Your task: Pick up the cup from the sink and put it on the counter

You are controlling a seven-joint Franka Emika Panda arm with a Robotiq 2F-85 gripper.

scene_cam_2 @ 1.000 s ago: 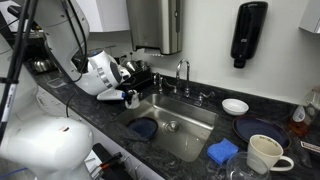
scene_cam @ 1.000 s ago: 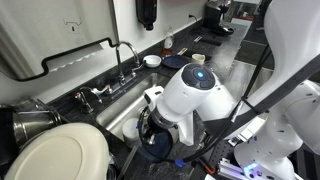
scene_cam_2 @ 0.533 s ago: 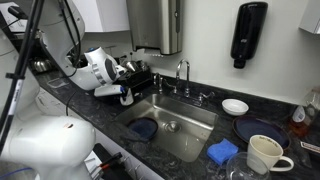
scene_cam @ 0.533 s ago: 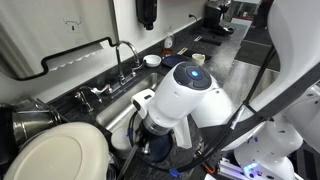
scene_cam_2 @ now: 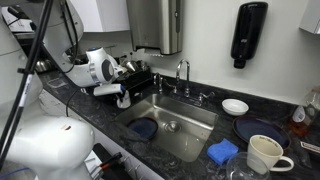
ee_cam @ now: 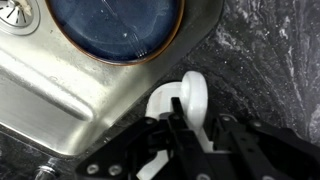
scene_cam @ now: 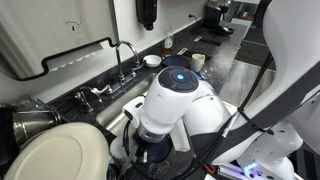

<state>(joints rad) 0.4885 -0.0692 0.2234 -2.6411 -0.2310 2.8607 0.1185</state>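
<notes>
Moved sideways off sink [ee_cam: 60,95] rim: one cup [ee_cam: 190,100]

Pinched between jaws, one white cup, held over dark speckled table [ee_cam: 265,60] just beside sink edge; touching table or not, cannot tell. Inside sink: one dark blue dish [ee_cam: 115,30], one round drain [ee_cam: 15,14]. Farther along table: one white bowl [scene_cam_2: 235,106], one cream mug [scene_cam_2: 263,153], one blue sponge [scene_cam_2: 222,151].

A plain white wall [scene_cam_2: 205,40] holds a black dispenser [scene_cam_2: 248,32]. In an exterior view, a steel box [scene_cam_2: 155,25] hangs left of the dispenser. The light is even.
</notes>
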